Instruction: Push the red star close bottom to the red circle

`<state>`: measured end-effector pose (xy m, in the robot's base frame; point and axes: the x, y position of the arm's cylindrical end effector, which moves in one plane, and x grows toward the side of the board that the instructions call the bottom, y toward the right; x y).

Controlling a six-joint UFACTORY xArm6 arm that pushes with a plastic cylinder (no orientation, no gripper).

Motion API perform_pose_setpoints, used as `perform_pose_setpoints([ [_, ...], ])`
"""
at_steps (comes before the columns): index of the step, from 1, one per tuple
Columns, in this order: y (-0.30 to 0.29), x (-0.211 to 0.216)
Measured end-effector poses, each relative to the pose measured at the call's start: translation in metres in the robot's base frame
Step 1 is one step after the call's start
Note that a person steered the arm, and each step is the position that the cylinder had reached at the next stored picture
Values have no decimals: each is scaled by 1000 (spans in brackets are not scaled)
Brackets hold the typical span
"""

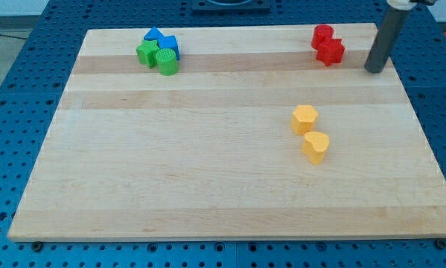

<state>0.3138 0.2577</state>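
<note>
My tip [373, 71], the lower end of the dark rod, held nothing and stood just right of two red blocks. The red star block [330, 51] touched the red circle block [322, 34] from below. Two blue blocks [161, 40], two green blocks [157, 58] and two yellow blocks [310, 132] lay on the wooden board [208, 164].

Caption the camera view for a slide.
My tip rests right of the touching red circle and red star, star just below.

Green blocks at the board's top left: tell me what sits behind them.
Behind the green star block and green cylinder block, two blue blocks touch them. The blue blocks' lower parts are covered; their shapes stay unclear.
</note>
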Motion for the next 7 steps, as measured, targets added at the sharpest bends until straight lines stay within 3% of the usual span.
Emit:
perform_pose_setpoints([
  [2,-1,-32],
  [7,-48,-31],
])
